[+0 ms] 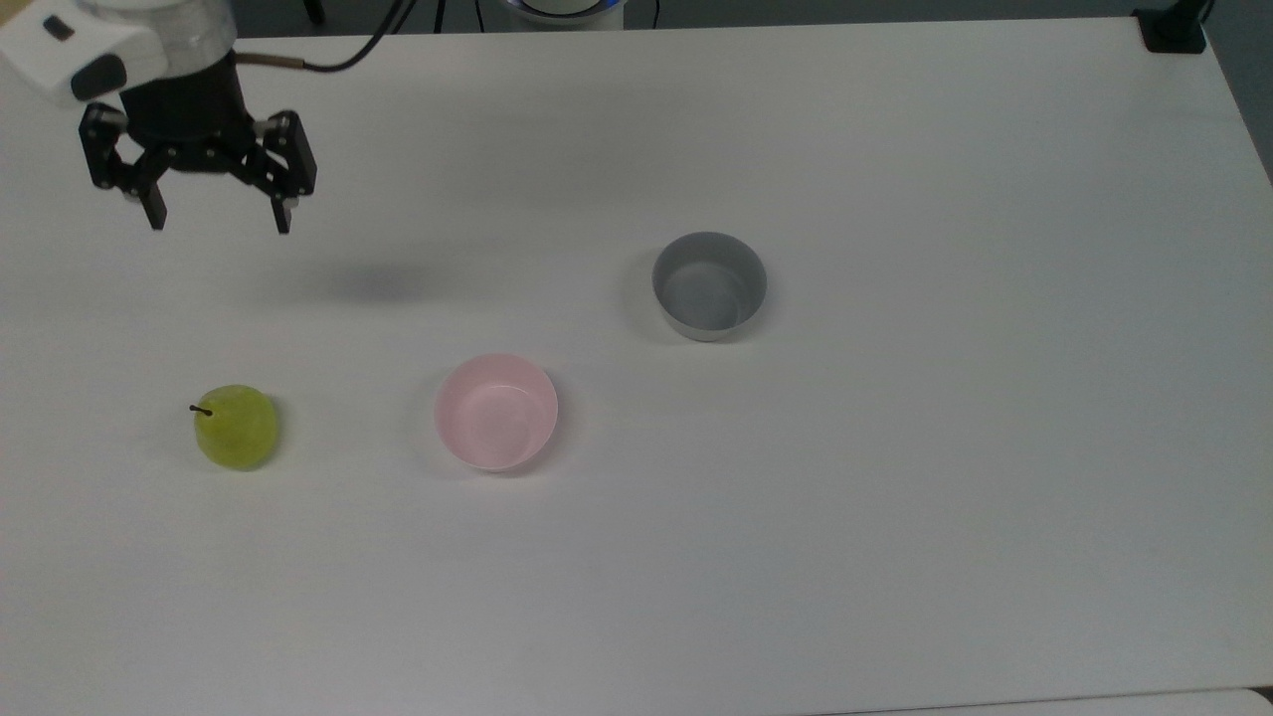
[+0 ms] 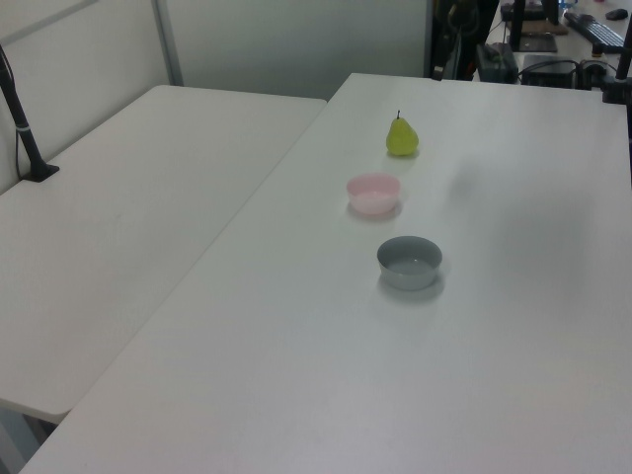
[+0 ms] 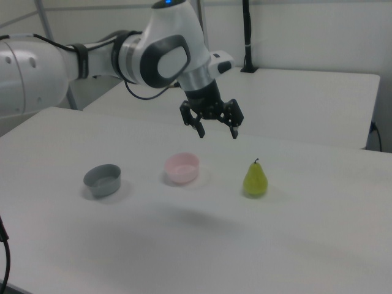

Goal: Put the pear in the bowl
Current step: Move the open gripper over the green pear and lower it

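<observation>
White matte tabletop (image 1: 895,497) carries three items in a rough line, all apart from each other; small round grey bowl with smooth plain inside (image 1: 709,285) sits right of centre in the top view, holding nothing; small round pale pink bowl, smooth and glossy inside (image 1: 496,411), lies between it and the fruit, also holding nothing; small rounded yellow-green pear with short dark brown stem (image 1: 237,427) stands upright on the table at the top view's left, near the pink bowl but not touching it.

Nothing stands between pear and pink bowl; bare table surface between them; grey bowl is off that line, on the pink bowl's other side.

Black two-finger gripper (image 1: 219,221) on a white rounded arm hangs above the table at the top view's far left, well apart from the pear, fingers spread wide with nothing between them; soft shadow of it falls on the table to the top view's right of the gripper.

In the right view the gripper (image 3: 216,131) hovers above and in front of the gap between pink bowl (image 3: 182,168) and pear (image 3: 255,179); grey bowl (image 3: 103,179) at the right view's left.

In the left view a second white table (image 2: 118,227) butts against the first on the left view's left; black post (image 2: 22,118) stands on it; pear (image 2: 401,136) farthest, pink bowl (image 2: 373,194) mid, grey bowl (image 2: 409,263) nearest.
</observation>
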Controlling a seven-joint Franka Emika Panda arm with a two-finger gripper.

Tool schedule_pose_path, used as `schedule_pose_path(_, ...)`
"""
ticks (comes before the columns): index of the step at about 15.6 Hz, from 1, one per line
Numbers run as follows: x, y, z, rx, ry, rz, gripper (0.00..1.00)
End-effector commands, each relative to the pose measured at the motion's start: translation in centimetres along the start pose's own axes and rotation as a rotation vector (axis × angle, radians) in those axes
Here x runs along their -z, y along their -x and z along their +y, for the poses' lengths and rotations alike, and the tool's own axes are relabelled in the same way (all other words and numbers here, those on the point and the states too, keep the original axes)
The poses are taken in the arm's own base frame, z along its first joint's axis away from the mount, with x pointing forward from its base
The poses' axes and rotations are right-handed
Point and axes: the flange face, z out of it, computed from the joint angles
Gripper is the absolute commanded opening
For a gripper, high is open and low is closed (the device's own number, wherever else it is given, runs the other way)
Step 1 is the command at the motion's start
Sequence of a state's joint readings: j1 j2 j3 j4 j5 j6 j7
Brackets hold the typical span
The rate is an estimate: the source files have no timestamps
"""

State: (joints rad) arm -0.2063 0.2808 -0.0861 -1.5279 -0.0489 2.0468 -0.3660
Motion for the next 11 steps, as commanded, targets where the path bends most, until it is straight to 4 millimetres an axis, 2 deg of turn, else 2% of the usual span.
schedule_pose_path(1, -4.2, -1.0, 0.2, -0.001, 0.014, 0.068, 1.0)
schedule_pose_path(3, -6.3, -0.8, 0.2, -0.018, 0.031, 0.111, 1.0)
schedule_pose_path(11, -12.1, -0.8, 1.1, -0.044, 0.059, 0.158, 1.0)
